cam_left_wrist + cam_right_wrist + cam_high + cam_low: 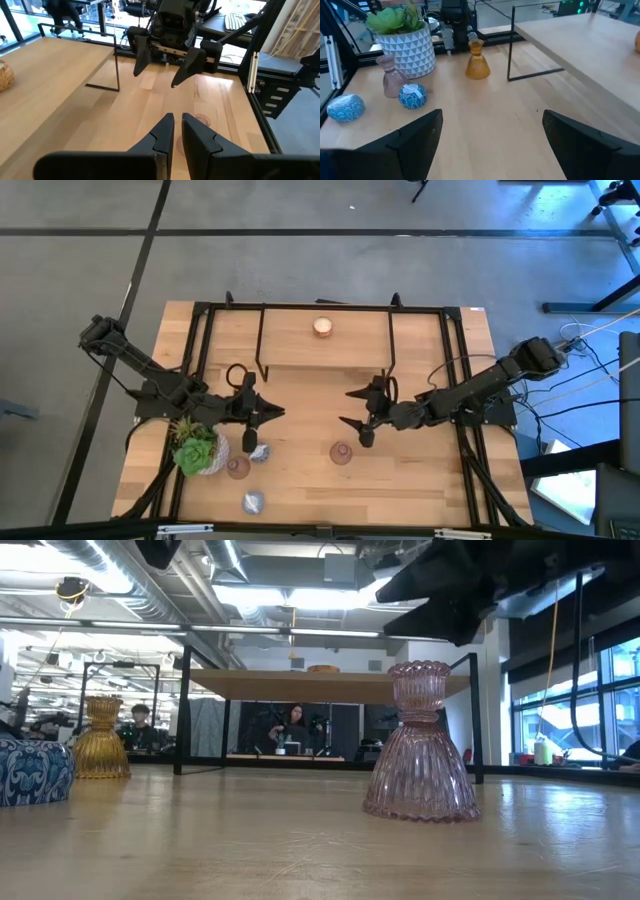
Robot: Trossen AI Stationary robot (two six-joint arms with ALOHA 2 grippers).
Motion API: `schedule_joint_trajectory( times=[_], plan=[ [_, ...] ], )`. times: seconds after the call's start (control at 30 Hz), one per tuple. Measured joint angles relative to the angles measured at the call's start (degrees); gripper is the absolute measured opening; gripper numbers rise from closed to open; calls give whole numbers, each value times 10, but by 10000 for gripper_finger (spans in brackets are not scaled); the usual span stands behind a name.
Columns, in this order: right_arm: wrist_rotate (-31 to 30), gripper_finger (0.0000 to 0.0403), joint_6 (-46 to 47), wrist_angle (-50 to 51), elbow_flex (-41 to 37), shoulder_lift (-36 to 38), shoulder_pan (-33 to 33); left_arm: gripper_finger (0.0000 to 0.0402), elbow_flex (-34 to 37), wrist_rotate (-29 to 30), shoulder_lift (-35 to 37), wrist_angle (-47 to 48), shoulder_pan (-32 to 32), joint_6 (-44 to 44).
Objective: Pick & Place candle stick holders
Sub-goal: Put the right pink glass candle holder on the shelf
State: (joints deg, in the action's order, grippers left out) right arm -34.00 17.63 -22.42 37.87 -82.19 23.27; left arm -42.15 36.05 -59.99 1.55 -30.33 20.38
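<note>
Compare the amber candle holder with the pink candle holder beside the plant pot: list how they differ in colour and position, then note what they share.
Colour: the amber candle holder is golden yellow; the pink candle holder is pale rose.

Position: the pink one stands right against the triangle-patterned plant pot, with a blue round holder close by; the amber one stands alone, nearer the raised shelf's black leg.

Shared: both are translucent, upright, waisted with a flared base, and neither is held by any fingers.

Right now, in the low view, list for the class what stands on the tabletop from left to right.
Blue patterned holder at the left edge → amber holder farther back → pink ribbed holder, nearest and right of centre.
</note>
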Motion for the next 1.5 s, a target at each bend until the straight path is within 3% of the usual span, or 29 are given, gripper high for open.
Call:
schedule_joint_trajectory(
  times=[0.13, 0.3, 0.6, 0.8, 1.2, 1.5],
  plan=[
    [79, 346, 63, 24, 0, 0, 4, 31, 0, 0, 0, 0, 0, 0],
    [176, 346, 75, 85, 0, 0, 24, 31, 0, -1, 0, 0, 0, 0],
    [176, 346, 72, 122, 0, -2, 84, 31, 0, -1, 0, 0, 1, -11],
    [152, 346, 88, 110, 0, -52, 104, 31, 0, -1, 0, 0, 10, -12],
    [149, 346, 95, -8, 0, -161, 101, 31, 0, -12, 0, 0, 14, -17],
    [73, 346, 63, -65, 0, -189, 98, 31, 0, -12, 0, -2, 14, -25]
  ],
)
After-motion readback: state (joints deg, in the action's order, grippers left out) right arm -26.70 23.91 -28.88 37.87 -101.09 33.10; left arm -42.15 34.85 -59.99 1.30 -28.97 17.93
